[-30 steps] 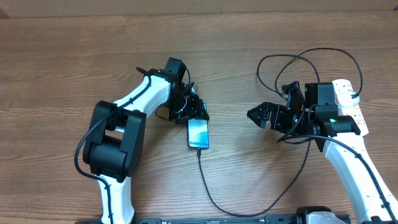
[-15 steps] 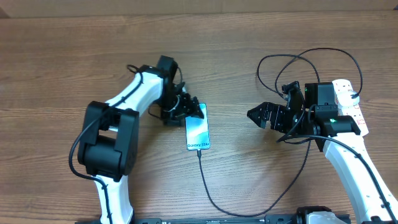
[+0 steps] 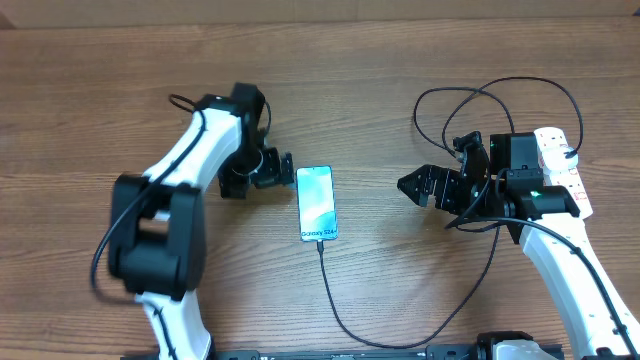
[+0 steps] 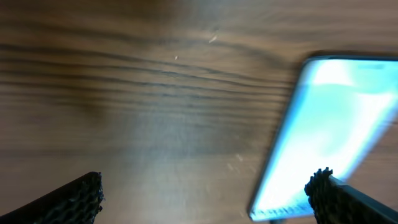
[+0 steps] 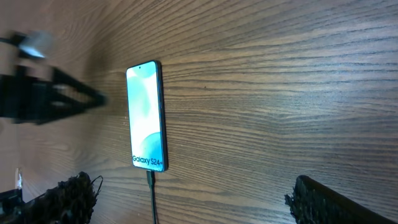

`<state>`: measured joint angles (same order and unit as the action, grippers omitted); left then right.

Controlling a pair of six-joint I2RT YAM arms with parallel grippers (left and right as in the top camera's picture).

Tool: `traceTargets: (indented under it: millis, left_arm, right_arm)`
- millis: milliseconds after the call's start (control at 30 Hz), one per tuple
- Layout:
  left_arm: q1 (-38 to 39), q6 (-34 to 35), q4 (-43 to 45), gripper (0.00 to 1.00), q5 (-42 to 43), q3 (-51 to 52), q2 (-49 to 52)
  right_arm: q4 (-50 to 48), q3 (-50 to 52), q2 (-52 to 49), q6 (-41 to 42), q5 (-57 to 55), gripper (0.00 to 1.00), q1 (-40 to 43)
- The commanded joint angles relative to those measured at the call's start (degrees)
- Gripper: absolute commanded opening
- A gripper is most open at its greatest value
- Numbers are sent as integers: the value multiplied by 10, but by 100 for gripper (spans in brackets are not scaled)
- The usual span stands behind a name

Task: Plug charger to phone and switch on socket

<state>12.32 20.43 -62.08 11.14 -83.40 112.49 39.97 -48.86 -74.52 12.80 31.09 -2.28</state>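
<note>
The phone lies flat mid-table with a lit blue-white screen; it also shows in the right wrist view and blurred in the left wrist view. The charger cable runs from the phone's near end, loops right and up to the socket, a white power strip at the right edge. The connector tip sits in the phone's near end. My left gripper is open and empty just left of the phone. My right gripper is open and empty, well right of the phone.
The table is brown wood. The cable makes loose loops behind my right arm near the strip.
My left gripper has let go of the phone and drawn back to the left. The phone now lies uncovered. The right arm has not moved.
</note>
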Motion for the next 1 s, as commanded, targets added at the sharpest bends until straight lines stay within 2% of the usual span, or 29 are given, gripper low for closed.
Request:
traceTargets:
  millis: [0, 133, 333, 467, 567, 767, 967]
  left_arm:
    - [-4, -18, 2, 100, -43, -24, -144]
    - [4, -16, 0, 100, -90, -24, -283]
    - [34, 6, -48, 100, -229, -24, -464]
    - [54, 21, -83, 100, -266, -21, -569]
    - [65, 23, -112, 100, -294, -21, -639]
    - [66, 76, -186, 100, -342, -21, -761]
    - [66, 75, -205, 100, -338, -21, -804]
  right_arm:
    - [-5, -10, 10, -6, -2, 100, 1]
    - [-4, -10, 10, -6, -2, 100, 1]
    - [-5, -10, 9, -6, -41, 100, 1]
    - [-6, -10, 9, -1, -72, 100, 1]
    - [-2, -12, 9, 37, -120, 100, 2]
    - [106, -72, 10, 87, -246, 100, 40]
    - [203, -176, 10, 87, -261, 100, 133]
